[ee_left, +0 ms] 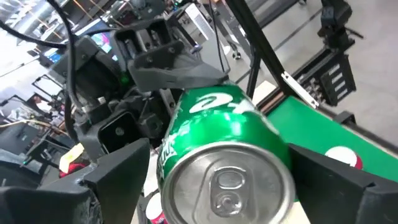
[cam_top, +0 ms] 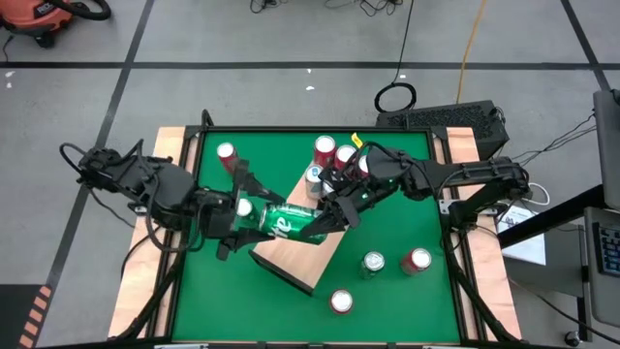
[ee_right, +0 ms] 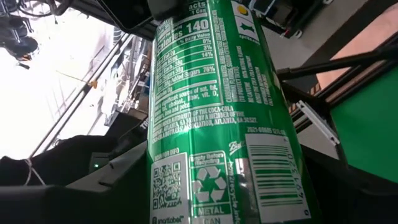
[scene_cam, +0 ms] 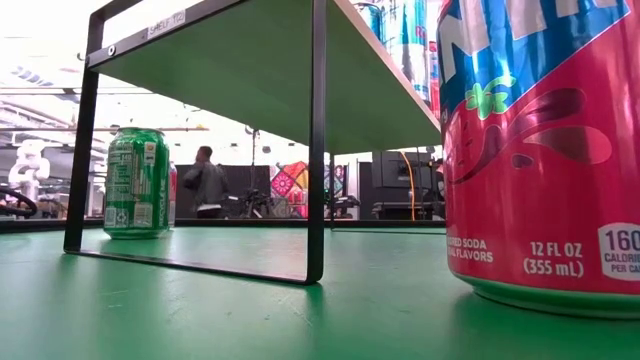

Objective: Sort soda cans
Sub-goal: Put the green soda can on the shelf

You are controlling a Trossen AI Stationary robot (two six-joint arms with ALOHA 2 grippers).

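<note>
High view: a green can point(cam_top: 284, 221) is seen lying on its side above the wooden board point(cam_top: 295, 254), held in the air between both arms near the middle of the green table point(cam_top: 407, 301). The left gripper point(cam_top: 244, 211) is still open around the can's silver-top end; the right gripper point(cam_top: 327, 221) is closed around the opposite end, so the can is gripped only by the right one.

Left wrist view — the can's top point(ee_left: 225, 184) faces the camera, with one dark finger point(ee_left: 118, 171) on each side of the body and the other arm's gripper point(ee_left: 163, 50) seated over the far end.

Right wrist view: the printed label of the green can point(ee_right: 214, 112) fills the frame lengthwise.

Other cans are recorded standing on the table — one red can point(cam_top: 226, 153) at the far left, a cluster of red and silver-topped cans point(cam_top: 327, 155) at the far edge beside the right arm, a green can point(cam_top: 373, 263) just beside a red one point(cam_top: 417, 260), and a red can point(cam_top: 340, 301) near the front.

Low view: a red-and-blue can point(scene_cam: 545, 150) stands close to the lens, and a green can point(scene_cam: 137, 182) stands upright beyond the black frame point(scene_cam: 316, 140) of a shelf.
</note>
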